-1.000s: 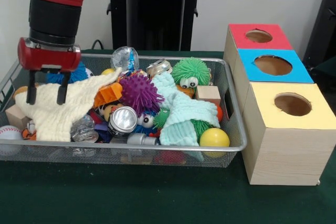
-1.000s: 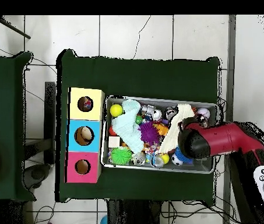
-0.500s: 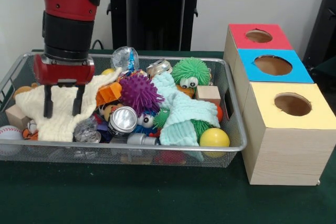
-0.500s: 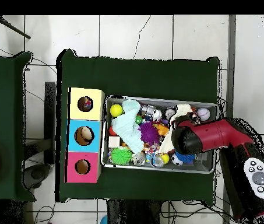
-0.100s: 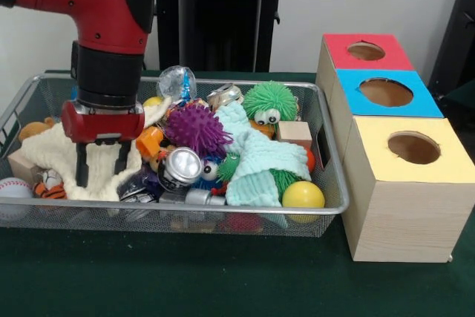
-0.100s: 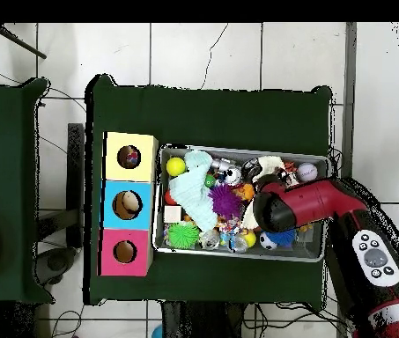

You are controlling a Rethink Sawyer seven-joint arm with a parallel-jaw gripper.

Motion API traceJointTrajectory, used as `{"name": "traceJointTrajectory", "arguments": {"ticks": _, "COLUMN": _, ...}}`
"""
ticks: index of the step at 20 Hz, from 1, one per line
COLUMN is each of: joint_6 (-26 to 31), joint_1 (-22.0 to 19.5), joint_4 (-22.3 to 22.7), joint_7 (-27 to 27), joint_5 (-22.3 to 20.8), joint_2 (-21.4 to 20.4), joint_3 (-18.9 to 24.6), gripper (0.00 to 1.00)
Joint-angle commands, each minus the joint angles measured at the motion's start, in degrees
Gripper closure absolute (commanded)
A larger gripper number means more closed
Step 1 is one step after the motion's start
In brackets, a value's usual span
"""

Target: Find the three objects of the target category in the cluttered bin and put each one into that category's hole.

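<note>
Two spread fingers of the gripper straddle the cream cloth, probably soft and limp: pinch a raised fold.

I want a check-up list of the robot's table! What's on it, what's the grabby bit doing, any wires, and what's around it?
Surface: dark green table.
Job's things: wire bin full of toys; box with red, blue and yellow holes.
Clutter: cream cloth, purple spiky ball, yellow ball, baseball.
End effector: open, fingers down at the cream cloth.
Cables: nothing seen on the table.
Surroundings: tiled floor.
</note>
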Motion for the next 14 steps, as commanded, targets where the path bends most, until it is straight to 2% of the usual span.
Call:
{"name": "traceJointTrajectory", "arguments": {"ticks": 1, "joint_6": -1.7, "joint_1": -0.6, "joint_4": -0.5, "joint_7": 0.9, "joint_5": -2.6, "joint_2": 6.9, "joint_3": -2.9, "gripper": 1.00}}
{"name": "traceJointTrajectory", "arguments": {"ticks": 3, "joint_6": 0.7, "joint_1": -0.3, "joint_4": 1.0, "joint_7": -2.0, "joint_5": -1.3, "joint_2": 5.1, "joint_3": -2.5, "gripper": 1.00}}
{"name": "traceJointTrajectory", "arguments": {"ticks": 6, "joint_6": 6.2, "joint_1": -0.6, "joint_4": 4.9, "joint_7": -2.6, "joint_5": 5.0, "joint_2": 0.7, "joint_3": -0.7, "gripper": 1.00}}
{"name": "traceJointTrajectory", "arguments": {"ticks": 10, "joint_6": 14.5, "joint_1": -0.6, "joint_4": 10.1, "joint_7": -3.5, "joint_5": 15.0, "joint_2": -5.6, "joint_3": 2.2, "gripper": 1.00}}
{"name": "traceJointTrajectory", "arguments": {"ticks": 14, "joint_6": 22.7, "joint_1": -2.9, "joint_4": 16.0, "joint_7": -2.0, "joint_5": 28.3, "joint_2": -10.6, "joint_3": 7.3, "gripper": 1.00}}
